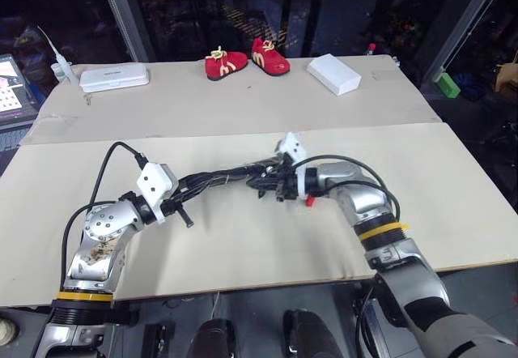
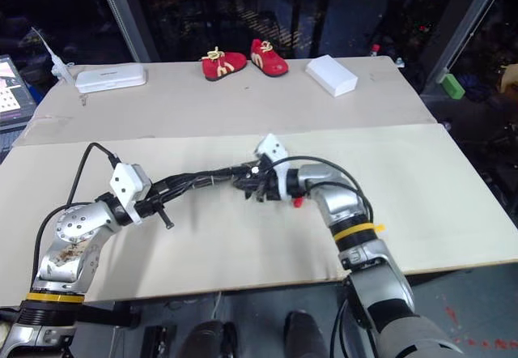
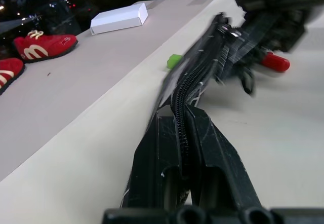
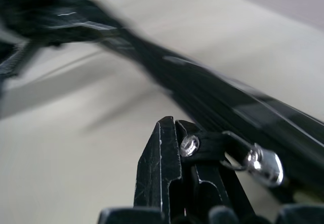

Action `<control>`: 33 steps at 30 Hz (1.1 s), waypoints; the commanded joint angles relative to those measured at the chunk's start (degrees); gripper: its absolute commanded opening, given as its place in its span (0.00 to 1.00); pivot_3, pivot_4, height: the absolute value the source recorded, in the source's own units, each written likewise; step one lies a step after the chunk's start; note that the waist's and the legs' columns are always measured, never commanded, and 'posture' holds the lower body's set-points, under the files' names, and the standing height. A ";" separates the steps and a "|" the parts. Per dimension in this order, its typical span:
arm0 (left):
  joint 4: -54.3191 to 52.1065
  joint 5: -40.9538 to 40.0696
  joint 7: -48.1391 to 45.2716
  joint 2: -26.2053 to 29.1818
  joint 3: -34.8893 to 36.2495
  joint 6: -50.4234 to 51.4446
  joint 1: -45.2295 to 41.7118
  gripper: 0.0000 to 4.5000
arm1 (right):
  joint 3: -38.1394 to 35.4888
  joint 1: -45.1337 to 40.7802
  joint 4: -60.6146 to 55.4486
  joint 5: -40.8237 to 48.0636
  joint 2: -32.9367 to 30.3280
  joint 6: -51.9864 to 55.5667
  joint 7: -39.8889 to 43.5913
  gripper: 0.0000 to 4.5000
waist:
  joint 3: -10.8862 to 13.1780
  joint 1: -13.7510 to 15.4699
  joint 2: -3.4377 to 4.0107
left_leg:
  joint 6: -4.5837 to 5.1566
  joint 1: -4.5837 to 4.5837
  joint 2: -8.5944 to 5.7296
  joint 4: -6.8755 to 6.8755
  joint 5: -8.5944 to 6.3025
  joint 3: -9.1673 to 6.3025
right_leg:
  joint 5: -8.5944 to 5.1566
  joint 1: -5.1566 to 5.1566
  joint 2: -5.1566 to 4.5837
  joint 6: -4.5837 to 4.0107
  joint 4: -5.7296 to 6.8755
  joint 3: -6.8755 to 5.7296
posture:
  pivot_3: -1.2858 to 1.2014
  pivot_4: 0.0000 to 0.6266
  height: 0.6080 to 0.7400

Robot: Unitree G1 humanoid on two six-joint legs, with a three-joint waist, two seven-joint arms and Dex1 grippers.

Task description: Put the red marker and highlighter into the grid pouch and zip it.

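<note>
Fingers (image 4: pixel 174 148) pinch grid pouch's (image 4: pixel 212 102) zipper strap (image 4: pixel 210 145)

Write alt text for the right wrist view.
The right gripper has its black fingers shut on the zipper pull strap of the grid pouch, which stretches away, held above a pale table.

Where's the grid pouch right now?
In the left eye view the grid pouch is held above the near table's middle, between the left gripper and the right gripper.
</note>
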 commanded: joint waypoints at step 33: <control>-1.86 -0.54 0.29 -1.62 1.96 -1.10 1.40 0.00 | -4.99 2.45 -17.42 11.47 -7.02 12.71 10.57 0.58 | 0.00 1.65 0.00 | 0.03 -0.27 -0.01 0.01 -0.02 -0.09 | 0.01 0.00 -0.05 0.00 0.02 -0.24 | 0.52 0.24 1.00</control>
